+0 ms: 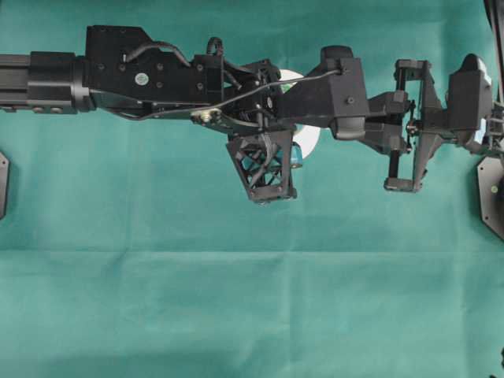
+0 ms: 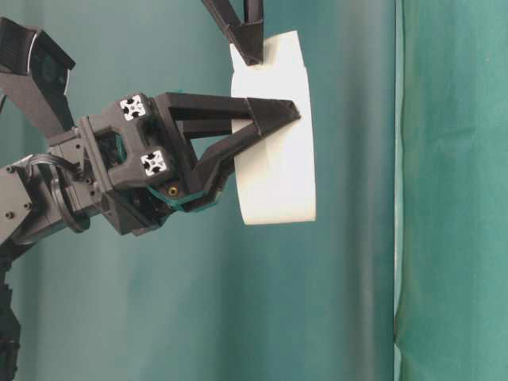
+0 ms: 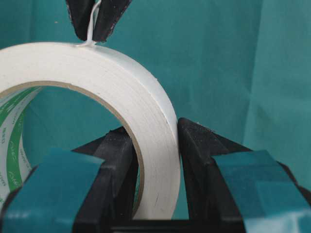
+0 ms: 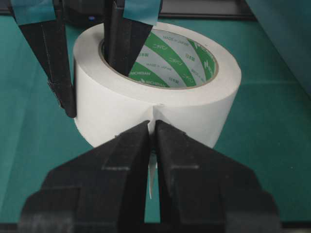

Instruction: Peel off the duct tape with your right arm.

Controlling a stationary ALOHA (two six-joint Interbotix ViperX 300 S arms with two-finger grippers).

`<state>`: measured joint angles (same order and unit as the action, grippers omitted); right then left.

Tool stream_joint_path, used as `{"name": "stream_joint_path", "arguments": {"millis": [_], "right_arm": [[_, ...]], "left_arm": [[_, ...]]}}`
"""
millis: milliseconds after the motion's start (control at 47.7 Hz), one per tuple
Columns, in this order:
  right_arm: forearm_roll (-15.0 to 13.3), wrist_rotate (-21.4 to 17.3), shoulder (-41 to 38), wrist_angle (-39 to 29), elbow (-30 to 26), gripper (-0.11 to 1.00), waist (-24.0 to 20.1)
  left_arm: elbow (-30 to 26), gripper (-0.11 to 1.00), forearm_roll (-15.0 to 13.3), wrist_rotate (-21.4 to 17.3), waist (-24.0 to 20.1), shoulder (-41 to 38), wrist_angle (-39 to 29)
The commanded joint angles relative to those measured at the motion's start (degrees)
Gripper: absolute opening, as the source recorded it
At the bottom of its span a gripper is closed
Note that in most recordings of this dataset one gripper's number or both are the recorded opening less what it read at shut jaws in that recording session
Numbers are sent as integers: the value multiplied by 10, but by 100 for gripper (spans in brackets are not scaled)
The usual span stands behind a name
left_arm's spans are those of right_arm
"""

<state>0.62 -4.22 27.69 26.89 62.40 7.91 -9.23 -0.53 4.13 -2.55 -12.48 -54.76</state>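
So we had the duct tape (image 2: 274, 135) held up off the green cloth (image 1: 236, 315), with the left gripper (image 2: 270, 119) clamped through the roll: one finger inside the core, the other on the outside wall, so the jaws were only partly closed because the tape's thickness sat between them. You could see that best from the left wrist view, where the roll's wall was wedged between the two black fingers (image 3: 121, 165).

The right gripper (image 4: 151, 133) was pinched almost completely shut on the loose strip end (image 3: 91, 29), right where it lifts off the roll's outer face. Just a thin white tab between the tips, nothing else in there.

What worried us from here:

- That tab was tiny. If the right arm pulled away too fast or at a bad angle, we figured the strip could slip out of the tips, and then it'd flop back and restick.
- Duct tape adhesive fights back. A hard pull could drag the whole roll round or out of the left grip, since the left fingers only squeezed one section of the wall.
- Pulling sideways rather than straight off the roll might tear the strip along its edge.

In the overhead view the roll (image 1: 309, 138) was mostly hidden under both wrists, so that view wouldn't have shown us a slip.
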Motion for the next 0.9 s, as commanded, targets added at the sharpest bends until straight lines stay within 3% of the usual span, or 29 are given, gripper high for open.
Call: {"name": "stream_joint_path", "arguments": {"millis": [0, 880], "right_arm": [[1, 0, 4, 10, -7, -8, 3], [-2, 2, -26, 45, -17, -9, 3]], "left_arm": [[-7, 22, 1, -2, 6, 25, 3], [44, 22, 2, -3, 10, 57, 4]]}}
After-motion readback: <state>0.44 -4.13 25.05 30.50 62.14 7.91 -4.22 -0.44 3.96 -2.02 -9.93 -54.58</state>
